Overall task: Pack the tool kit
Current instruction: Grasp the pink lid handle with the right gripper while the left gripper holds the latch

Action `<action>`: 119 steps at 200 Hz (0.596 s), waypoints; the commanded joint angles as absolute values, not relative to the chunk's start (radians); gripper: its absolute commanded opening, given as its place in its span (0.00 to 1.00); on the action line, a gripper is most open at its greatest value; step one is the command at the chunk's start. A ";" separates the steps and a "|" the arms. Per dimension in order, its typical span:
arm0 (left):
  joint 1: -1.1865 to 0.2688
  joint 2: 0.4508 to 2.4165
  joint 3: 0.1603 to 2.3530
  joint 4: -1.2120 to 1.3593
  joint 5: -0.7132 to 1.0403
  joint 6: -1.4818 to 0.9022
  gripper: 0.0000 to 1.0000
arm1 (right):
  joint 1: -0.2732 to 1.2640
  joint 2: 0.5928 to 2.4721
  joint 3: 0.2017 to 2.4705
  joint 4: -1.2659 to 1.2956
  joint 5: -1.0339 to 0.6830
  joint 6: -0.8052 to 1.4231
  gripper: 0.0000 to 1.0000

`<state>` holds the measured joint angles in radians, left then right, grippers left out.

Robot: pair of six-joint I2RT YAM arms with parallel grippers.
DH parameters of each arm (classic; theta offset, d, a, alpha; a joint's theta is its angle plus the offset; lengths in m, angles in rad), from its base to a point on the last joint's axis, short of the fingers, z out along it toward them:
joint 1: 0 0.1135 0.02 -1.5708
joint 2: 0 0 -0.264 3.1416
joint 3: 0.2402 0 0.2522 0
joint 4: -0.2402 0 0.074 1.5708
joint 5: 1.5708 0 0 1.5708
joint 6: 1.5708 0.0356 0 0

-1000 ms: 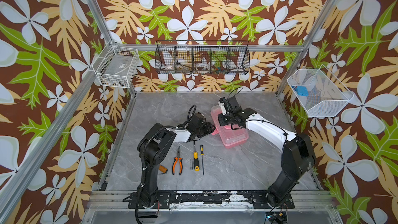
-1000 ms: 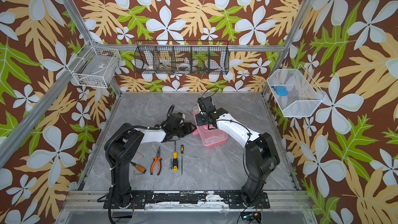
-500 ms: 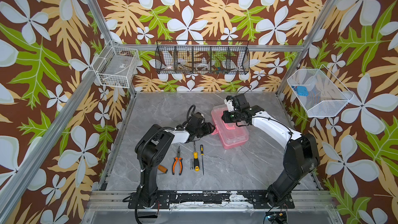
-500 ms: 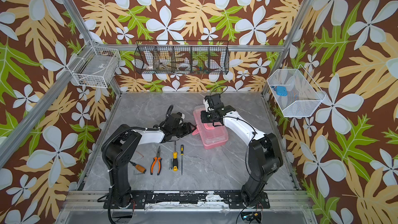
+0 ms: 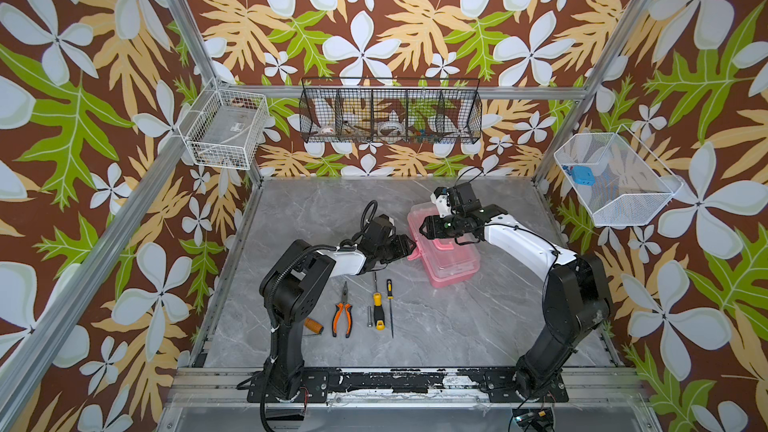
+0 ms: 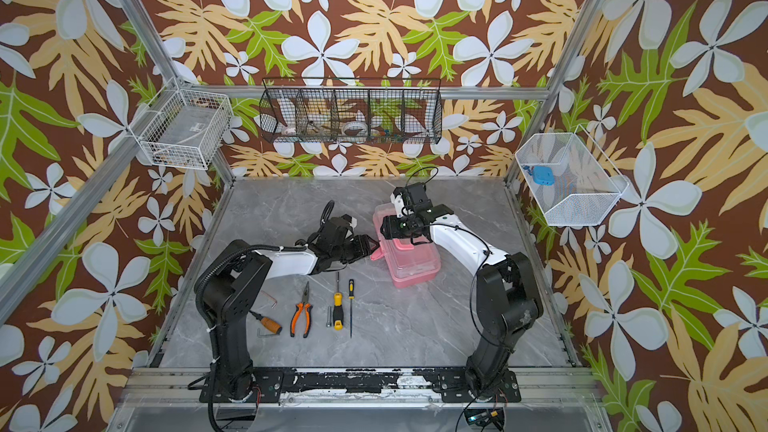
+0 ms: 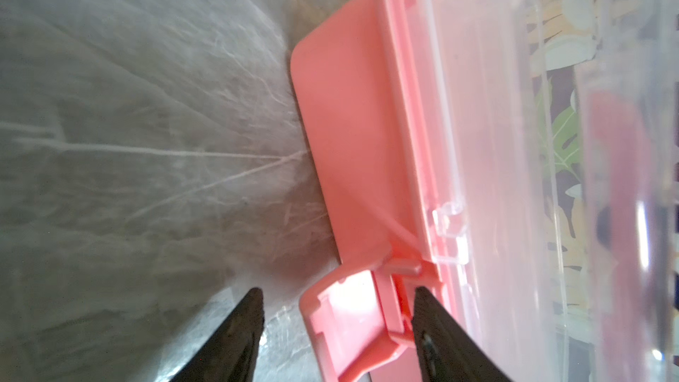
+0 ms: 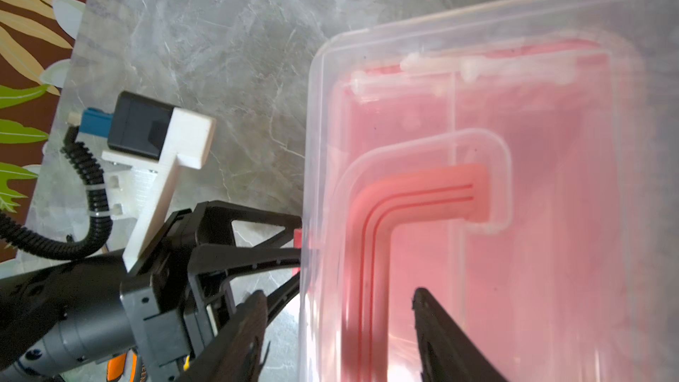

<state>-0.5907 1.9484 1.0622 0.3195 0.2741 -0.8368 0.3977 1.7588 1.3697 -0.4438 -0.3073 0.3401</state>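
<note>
Plainly the job sits at its opening step: the pink case (image 5: 446, 261) lies slantwise on the table (image 5: 457, 326), right of the middle, its clear lid (image 8: 551, 86) down and nothing showing through it; both arms meet at the side that faces the left arm, where the latch (image 7: 349, 325) is. The left gripper (image 7: 338, 325) comes in low and level with its jaws apart; one finger is against the case wall and the other stands clear, so the pink flap sits between them unclamped. I judge that a stance for working the flap, not for lifting. The right gripper (image 8: 338, 325) hangs over the lid from above, jaws wide and holding nothing; the pink handle (image 8: 374, 222) runs between its fingers without touching them, probably so it can steady the case or raise the lid. The pliers (image 5: 342, 313), the small metal bit (image 5: 369, 317), the stubby screwdriver (image 5: 377, 313) and the thin screwdriver (image 5: 390, 305) lie in a row nearer the front, with an orange-handled tool (image 5: 312, 324) beside the left arm's base; all are well apart from the case and easy to reach. Bare table lies in front of and to the right of the case, room enough to slide it. At the latched edge the two grippers crowd each other; which way the lid swings I cannot tell.
</note>
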 commanded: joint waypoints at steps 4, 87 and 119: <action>-0.586 1.955 1.082 0.322 0.278 -0.821 0.66 | 0.387 1.782 1.358 -0.473 -0.430 0.367 0.59; -0.576 1.976 1.154 0.273 0.287 -0.787 0.67 | 0.282 1.746 1.262 -0.319 -0.772 0.504 0.50; -0.573 1.962 1.158 0.260 0.290 -0.779 0.68 | 0.262 1.755 1.264 -0.271 -0.864 0.557 0.44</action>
